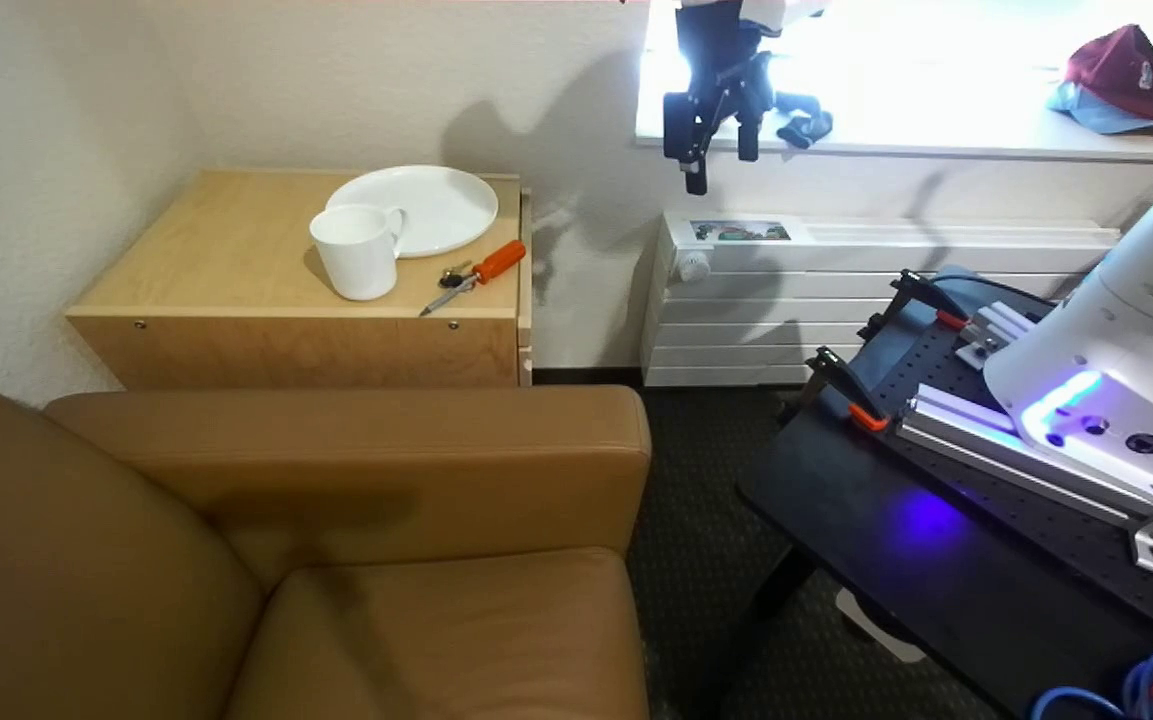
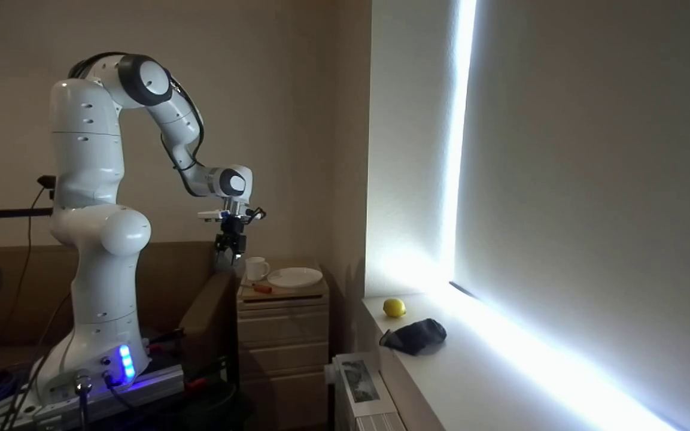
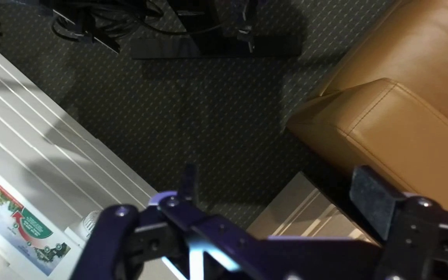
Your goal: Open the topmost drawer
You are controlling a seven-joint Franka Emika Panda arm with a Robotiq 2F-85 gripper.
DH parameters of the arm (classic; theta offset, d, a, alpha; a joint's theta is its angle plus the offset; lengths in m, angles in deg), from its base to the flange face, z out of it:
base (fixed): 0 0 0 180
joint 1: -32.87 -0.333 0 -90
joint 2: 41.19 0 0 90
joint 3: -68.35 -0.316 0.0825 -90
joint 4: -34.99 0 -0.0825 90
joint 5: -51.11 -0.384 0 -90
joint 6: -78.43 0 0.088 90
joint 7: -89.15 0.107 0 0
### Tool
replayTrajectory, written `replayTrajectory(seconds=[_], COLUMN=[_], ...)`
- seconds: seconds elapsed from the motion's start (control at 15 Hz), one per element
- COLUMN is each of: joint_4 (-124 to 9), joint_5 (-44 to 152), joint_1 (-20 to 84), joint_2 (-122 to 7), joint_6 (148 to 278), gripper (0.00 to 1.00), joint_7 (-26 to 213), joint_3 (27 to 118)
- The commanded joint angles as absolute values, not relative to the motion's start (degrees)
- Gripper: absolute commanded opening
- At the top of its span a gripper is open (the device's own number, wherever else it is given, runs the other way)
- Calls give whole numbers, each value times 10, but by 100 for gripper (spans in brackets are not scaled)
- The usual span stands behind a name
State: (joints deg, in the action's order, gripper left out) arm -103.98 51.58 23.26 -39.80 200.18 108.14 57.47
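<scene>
Nearest us in the wrist view is the hand [image 3: 280, 186], its fingers spread wide with nothing between them, pointing down over the dark carpet [image 3: 235, 128]. Below it we see the brown sofa arm [image 3: 402, 132], with the light wooden cabinet [image 1: 316, 355] just beside. The topmost drawer [image 1: 526, 300] runs across the upper front of this cabinet, right beneath the worktop [image 1: 226, 240]; as far as we can judge it is closed, and we make out no handle on it. Since the hand hangs in the air, apart from the drawer in both exterior views, we take the present step to be the approach, with no pulling yet begun. The next move, we think, calls for bringing the hand down in front of the cabinet, turning the fingers toward the drawer's upper edge, catching that edge and drawing it straight out over the carpet while staying off the sofa arm. Farther off, on the worktop, an orange screwdriver [image 1: 486, 270] lies right by the front edge, so we would pull gently; beyond it are a white mug [image 1: 356, 255] and a white plate [image 1: 441, 212].
</scene>
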Motion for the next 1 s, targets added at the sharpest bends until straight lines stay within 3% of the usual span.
replayTrajectory(seconds=[0.0, 0.53, 0.73, 0.93], joint_4=[-1044, -956, -891, -920], joint_5=[549, 496, 408, 417], joint_1=[237, 220, 217, 207], joint_2=[-424, -700, -776, -757], joint_6=[2064, 2406, 2426, 2422], gripper=[100, 100, 100, 100], joint_7=[1137, 1285, 1313, 1277], joint_3=[581, 662, 653, 667])
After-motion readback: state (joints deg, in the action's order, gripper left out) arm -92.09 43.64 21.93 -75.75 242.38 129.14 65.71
